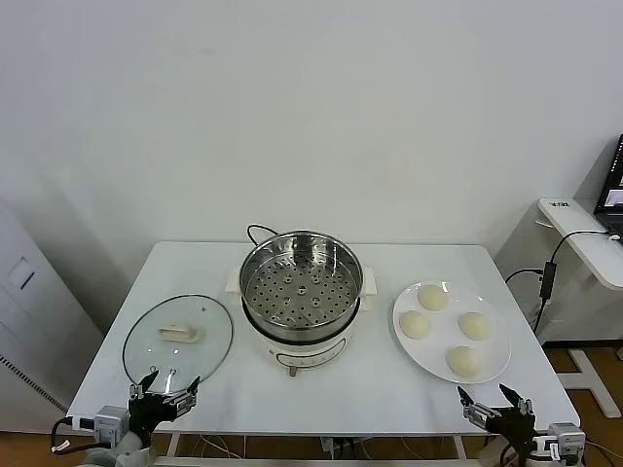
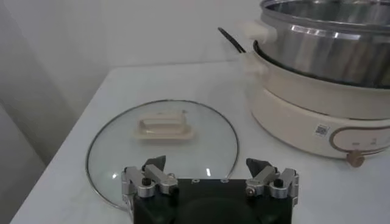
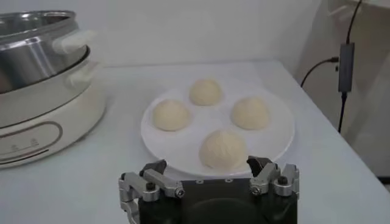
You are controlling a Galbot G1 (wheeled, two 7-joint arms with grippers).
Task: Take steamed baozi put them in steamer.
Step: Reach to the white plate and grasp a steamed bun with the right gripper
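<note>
Several cream-white baozi lie on a flat white plate point(image 1: 494, 375) at the table's right: one at the back point(image 1: 432, 296), one on the left point(image 1: 415, 324), one on the right point(image 1: 474, 325), one at the front point(image 1: 463, 361). The steel steamer point(image 1: 301, 283) stands empty on its white cooker base at the table's middle. My right gripper point(image 1: 495, 403) is open and empty at the table's front edge, just before the plate; the front bun point(image 3: 223, 148) lies close ahead of it. My left gripper point(image 1: 165, 385) is open and empty at the front left, by the lid.
A round glass lid point(image 1: 178, 338) with a white handle lies flat at the table's left, also in the left wrist view point(image 2: 163, 141). A black cord point(image 1: 257, 231) runs behind the steamer. A white side table with cables point(image 1: 582, 243) stands to the right.
</note>
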